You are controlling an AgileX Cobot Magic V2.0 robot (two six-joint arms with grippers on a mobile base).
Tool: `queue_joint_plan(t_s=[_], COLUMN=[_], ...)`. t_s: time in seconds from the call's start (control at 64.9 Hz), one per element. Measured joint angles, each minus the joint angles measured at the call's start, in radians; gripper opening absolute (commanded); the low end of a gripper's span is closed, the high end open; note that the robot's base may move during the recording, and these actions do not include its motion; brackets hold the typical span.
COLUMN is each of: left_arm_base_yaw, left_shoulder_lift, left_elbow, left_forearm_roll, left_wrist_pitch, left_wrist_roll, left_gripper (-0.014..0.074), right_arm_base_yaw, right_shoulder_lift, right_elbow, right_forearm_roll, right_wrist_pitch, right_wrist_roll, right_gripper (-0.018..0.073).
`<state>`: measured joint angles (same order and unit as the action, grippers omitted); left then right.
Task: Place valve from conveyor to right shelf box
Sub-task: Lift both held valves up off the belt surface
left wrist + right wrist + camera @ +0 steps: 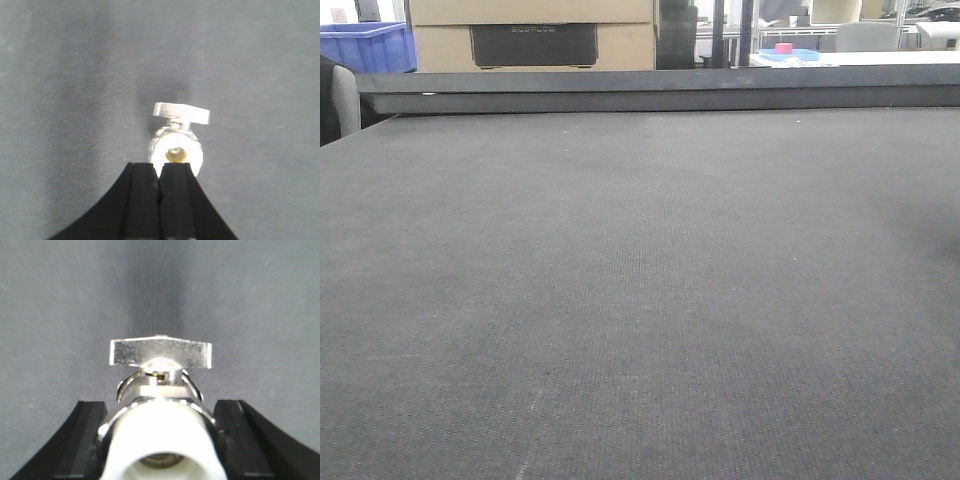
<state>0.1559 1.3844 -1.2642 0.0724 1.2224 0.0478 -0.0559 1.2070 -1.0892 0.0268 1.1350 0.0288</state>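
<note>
The conveyor (640, 300) is a broad dark grey woven belt with a dark rail (660, 92) along its far edge. In the front view neither arm nor any valve shows. In the right wrist view a silver valve (160, 430) with a white end and a flat handle (160, 352) sits between the black fingers (87, 440). My right gripper (161, 404) is closed against its sides. In the left wrist view my left gripper (159, 165) is shut and empty. A small silver valve (176, 145) stands on the belt (75, 100) just beyond its tips.
Beyond the rail stand a cardboard box (530, 35), a blue crate (365, 45) at the far left and a white table with a pink object (785, 48) at the right. A grey rounded shape (342, 100) sits at the left edge. No shelf box shows.
</note>
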Motion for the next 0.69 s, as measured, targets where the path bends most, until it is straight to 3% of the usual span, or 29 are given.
queue_joint_plan(t_s=[0.154,0.293,0.693], left_arm_base_yaw=[0.000,0.000,0.000], left_shoulder_lift=[0.043,0.071,0.125], left_elbow=[0.000,0.000,0.141], left_forearm_roll=[-0.002,-0.015,-0.034], left_wrist_pitch=[0.000,0.000,-0.118], left_wrist_roll=[0.011,0.025,0.075], left_gripper=[0.0311,0.0470,0.0454], right_arm_base_yaw=[0.000,0.000,0.000], right_shoulder_lift=[-0.010,-0.010,-0.010], right_elbow=[-0.002,-0.002,-0.002], right_forearm_roll=[0.000,0.000,0.000], right_wrist_pitch=[0.012,0.018,0.017], right_wrist_roll=[0.000,0.000,0.002], right_gripper=[-0.0162,-0.0162,-0.0162])
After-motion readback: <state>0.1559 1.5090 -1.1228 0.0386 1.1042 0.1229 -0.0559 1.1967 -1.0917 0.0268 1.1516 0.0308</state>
